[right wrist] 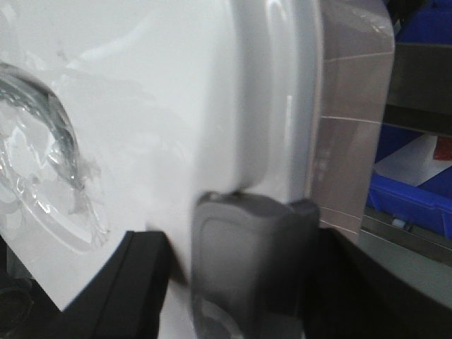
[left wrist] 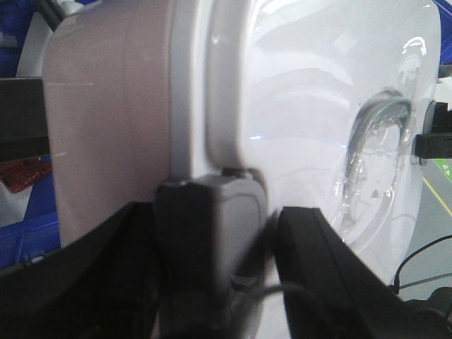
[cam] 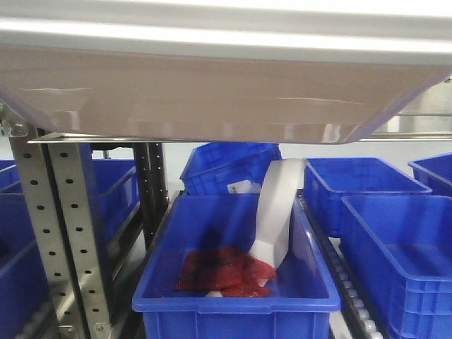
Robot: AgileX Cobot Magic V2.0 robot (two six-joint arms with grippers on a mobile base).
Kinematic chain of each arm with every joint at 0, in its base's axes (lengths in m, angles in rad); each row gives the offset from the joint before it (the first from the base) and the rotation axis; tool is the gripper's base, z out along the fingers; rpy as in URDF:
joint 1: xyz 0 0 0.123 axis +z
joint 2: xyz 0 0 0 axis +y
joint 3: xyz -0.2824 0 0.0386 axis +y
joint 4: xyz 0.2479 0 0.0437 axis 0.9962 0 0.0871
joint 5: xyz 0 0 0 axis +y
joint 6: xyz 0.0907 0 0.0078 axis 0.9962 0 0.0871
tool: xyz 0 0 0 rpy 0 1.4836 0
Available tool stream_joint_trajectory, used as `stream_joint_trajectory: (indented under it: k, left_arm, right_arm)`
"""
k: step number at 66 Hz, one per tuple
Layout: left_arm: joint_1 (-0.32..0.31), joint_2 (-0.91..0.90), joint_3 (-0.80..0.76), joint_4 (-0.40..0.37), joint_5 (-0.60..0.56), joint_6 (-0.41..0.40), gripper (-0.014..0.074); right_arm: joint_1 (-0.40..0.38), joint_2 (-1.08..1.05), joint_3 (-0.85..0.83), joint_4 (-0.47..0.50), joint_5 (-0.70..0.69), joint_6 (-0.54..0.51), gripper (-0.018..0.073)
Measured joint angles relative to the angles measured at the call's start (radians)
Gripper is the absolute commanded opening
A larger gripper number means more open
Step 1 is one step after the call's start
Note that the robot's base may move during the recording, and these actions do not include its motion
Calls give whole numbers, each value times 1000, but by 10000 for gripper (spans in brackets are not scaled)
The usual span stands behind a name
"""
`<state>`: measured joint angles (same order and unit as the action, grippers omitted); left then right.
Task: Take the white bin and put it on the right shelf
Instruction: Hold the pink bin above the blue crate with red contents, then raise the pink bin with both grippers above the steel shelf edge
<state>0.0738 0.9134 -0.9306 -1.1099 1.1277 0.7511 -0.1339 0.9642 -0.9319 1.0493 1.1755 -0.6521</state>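
Note:
The white bin [cam: 212, 92] fills the top of the front view, seen from below, with its pale pinkish side and rounded corners. The right shelf's shiny front beam [cam: 413, 135] runs just under the bin's lower edge; I cannot tell whether they touch. In the left wrist view my left gripper [left wrist: 219, 282] is shut across the bin's end rim, its black fingers [left wrist: 321, 268] either side of a grey latch [left wrist: 226, 233], beside the glossy lid [left wrist: 318, 106]. In the right wrist view my right gripper [right wrist: 244, 289] is shut the same way on the other end's latch [right wrist: 247, 254].
Perforated steel posts [cam: 60, 233] stand at the left. Below the bin a blue crate [cam: 233, 282] holds red packets [cam: 226, 272] and a white curved piece [cam: 279, 212]. More blue crates [cam: 395, 247] sit on roller rails [cam: 346, 289] to the right and behind.

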Motion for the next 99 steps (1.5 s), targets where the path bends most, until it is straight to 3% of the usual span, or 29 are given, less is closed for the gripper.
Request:
stream_joint_trajectory:
  k: [54, 80, 99]
  left_arm:
    - [0, 0, 0, 1, -25, -5, 187]
    - [0, 24, 0, -103, -95, 4, 188]
    - [0, 150, -10, -244, -119, 115, 188]
  right_arm:
    - [0, 0, -48, 8, 0, -6, 393]
    - [-2, 14, -75, 68, -37, -6, 393]
    - [-2, 117, -152, 110, -72, -4, 393]
